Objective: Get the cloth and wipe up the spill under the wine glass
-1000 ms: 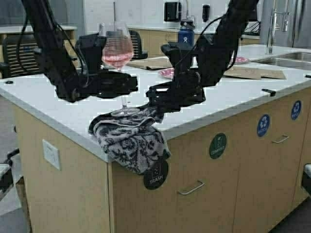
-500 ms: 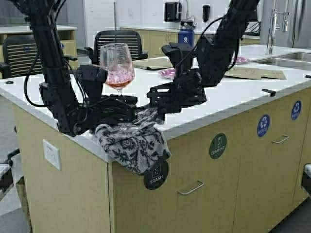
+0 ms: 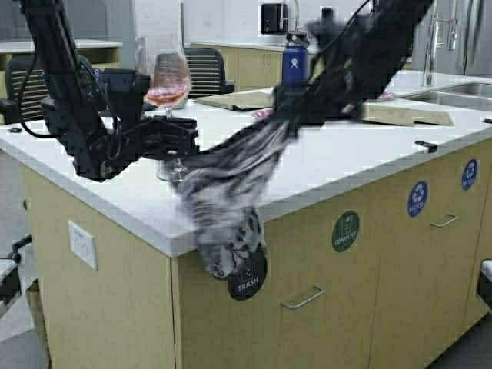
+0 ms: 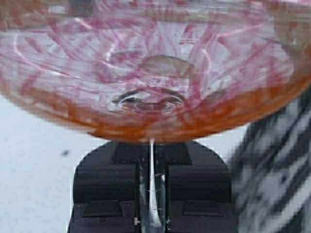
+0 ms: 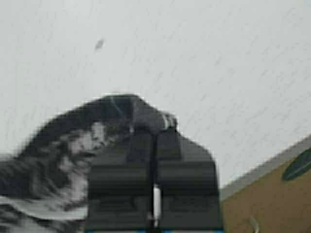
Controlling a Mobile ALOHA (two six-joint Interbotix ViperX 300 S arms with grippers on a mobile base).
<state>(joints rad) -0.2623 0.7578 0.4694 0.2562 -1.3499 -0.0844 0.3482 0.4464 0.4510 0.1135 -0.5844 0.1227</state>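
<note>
Clear wine glass (image 3: 168, 77) stem pinched in left claw (image 4: 151, 194); right claw (image 5: 154, 127) seemingly clamping cloth (image 3: 227, 204).

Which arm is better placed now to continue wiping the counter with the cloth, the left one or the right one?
The right. The right gripper is shut on the cloth, which trails over the counter edge. The left gripper is shut on the stem of the wine glass, so it is occupied holding it.

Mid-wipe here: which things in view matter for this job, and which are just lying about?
In play:
cloth, gripped by the right tool
wine glass, stem clamped in the left tool

Lying about:
blue bottle
cardboard sheet
sink faucet
office chair
</note>
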